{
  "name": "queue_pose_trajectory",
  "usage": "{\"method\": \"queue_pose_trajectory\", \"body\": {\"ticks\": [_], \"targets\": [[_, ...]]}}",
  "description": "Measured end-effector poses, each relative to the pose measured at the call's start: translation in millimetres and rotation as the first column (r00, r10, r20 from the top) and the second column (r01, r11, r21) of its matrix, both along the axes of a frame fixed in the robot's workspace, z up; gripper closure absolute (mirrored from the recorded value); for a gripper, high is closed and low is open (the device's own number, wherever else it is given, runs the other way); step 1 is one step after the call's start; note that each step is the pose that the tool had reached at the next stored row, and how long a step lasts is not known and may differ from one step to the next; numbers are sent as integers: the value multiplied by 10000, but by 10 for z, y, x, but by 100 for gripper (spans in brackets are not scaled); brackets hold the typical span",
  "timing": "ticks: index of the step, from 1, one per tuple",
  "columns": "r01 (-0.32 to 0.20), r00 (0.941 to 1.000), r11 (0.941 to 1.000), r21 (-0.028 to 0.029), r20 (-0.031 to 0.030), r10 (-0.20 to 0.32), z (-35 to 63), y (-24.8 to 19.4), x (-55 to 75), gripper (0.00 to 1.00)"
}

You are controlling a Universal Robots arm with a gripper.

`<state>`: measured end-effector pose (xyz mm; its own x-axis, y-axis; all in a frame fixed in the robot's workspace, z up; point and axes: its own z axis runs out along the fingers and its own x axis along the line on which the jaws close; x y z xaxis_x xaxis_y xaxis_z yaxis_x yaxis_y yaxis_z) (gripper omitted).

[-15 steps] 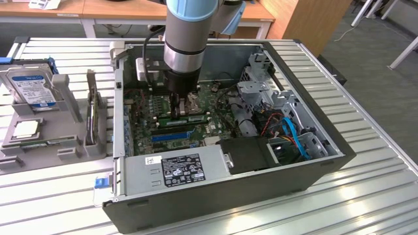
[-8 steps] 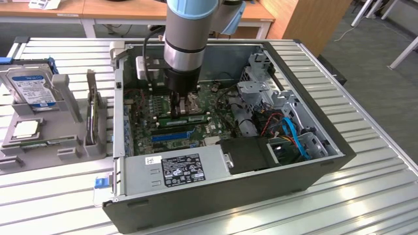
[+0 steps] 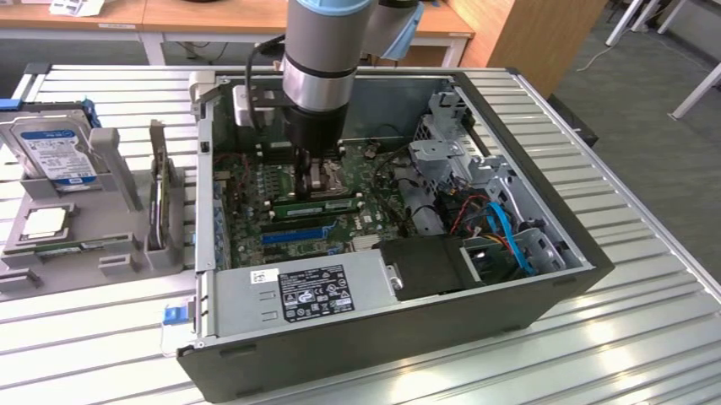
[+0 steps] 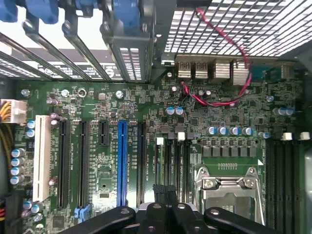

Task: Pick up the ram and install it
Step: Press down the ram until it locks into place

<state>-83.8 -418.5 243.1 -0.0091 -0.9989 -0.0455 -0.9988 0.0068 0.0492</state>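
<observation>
The ram point(image 3: 316, 205), a narrow green stick with dark chips, lies along a memory slot on the motherboard point(image 3: 253, 181) inside the open computer case point(image 3: 372, 354). My gripper point(image 3: 324, 175) reaches down into the case, just behind the ram and over the processor socket point(image 3: 334, 179) in the exterior view. In the wrist view my gripper point(image 4: 165, 194) is shut, its black fingertips point(image 4: 158, 191) pressed together with nothing visible between them. They hover over the memory slots point(image 4: 175, 161), between the blue slot point(image 4: 122, 161) and the socket point(image 4: 228, 191). From this angle I cannot make out the ram's edge.
A grey rack point(image 3: 113, 245) on the exterior view's left holds a hard drive point(image 3: 51, 152) and a square silver processor chip point(image 3: 43, 222). Inside the case are the power supply point(image 3: 304, 291), a drive cage point(image 3: 451, 156) and blue cables point(image 3: 512, 236). A red wire point(image 4: 214, 102) loops near the rear ports.
</observation>
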Motion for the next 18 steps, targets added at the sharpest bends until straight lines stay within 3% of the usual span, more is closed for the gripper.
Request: {"method": "queue_pose_trajectory", "body": {"ticks": [18], "targets": [[0, 10000, 10000, 0, 0, 0, 377, 0, 0, 90]]}}
